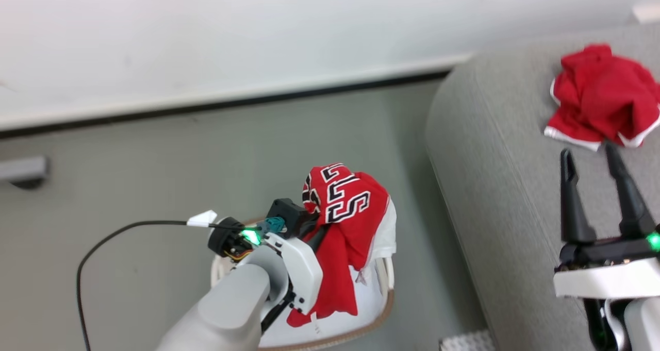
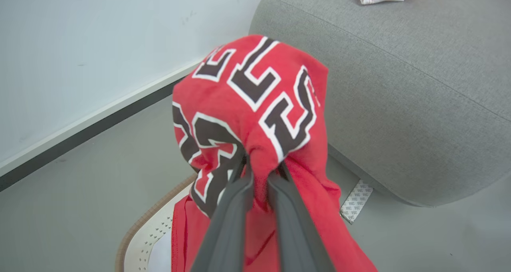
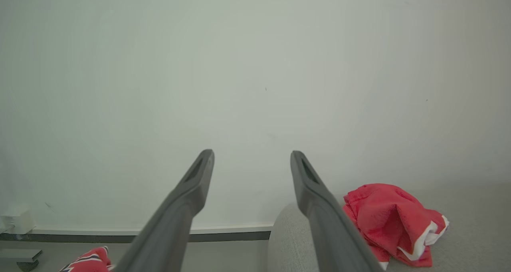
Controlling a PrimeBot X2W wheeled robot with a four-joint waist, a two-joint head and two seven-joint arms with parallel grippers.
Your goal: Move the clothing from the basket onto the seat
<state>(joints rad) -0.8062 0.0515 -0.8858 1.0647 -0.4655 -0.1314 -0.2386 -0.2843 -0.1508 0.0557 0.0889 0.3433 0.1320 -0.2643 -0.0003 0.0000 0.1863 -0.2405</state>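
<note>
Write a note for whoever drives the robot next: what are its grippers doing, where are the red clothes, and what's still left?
Left gripper: shut on the numbered jersey, held up over the basket, lower end hanging into it.
Right gripper: open, empty, above the sofa.
Done: one red garment lies on the sofa.
Left: carry the jersey across to the sofa and let go; check the basket for more, since its inside is partly hidden.
</note>
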